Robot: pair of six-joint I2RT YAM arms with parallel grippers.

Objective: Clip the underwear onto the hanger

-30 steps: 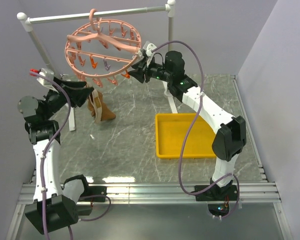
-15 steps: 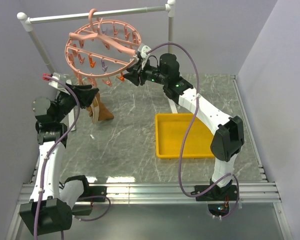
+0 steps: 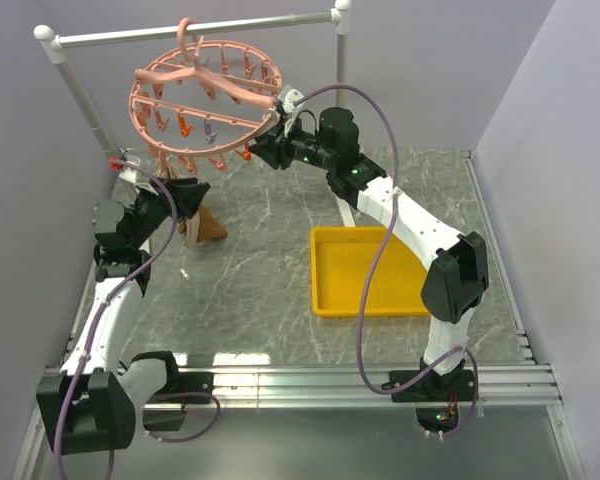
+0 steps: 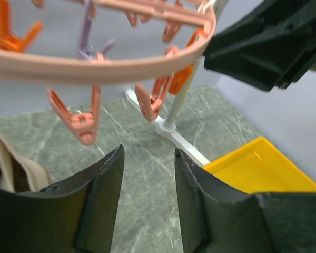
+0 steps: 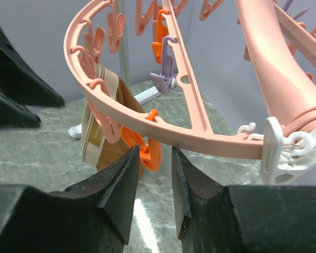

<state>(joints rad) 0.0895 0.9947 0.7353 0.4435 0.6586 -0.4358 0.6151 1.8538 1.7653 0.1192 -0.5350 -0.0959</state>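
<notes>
The salmon-pink hanger (image 3: 205,95) hangs by its hook from the rail, its ring (image 4: 95,68) ringed with dangling clips. The brown underwear (image 3: 202,222) droops below the ring's near-left rim, and its tan waistband (image 5: 95,134) sits right behind a pink clip. My left gripper (image 3: 185,195) is beside the cloth; its jaws (image 4: 149,158) are open and hold nothing, with the waistband (image 4: 10,168) off to their left. My right gripper (image 5: 154,155) is just under the ring, jaws a little apart, with an orange clip (image 5: 150,150) at their tips, nearer the left finger.
The white and grey rail (image 3: 190,30) crosses the back, and its foot (image 4: 168,129) rests on the marble table. A yellow tray (image 3: 370,270) lies to the right of centre. Grey walls close in on the left, the back and the right.
My left arm has swung right and forward to the underwear below the ring, its jaws narrowing. My right gripper has stayed at the rim and narrowed its gap.
</notes>
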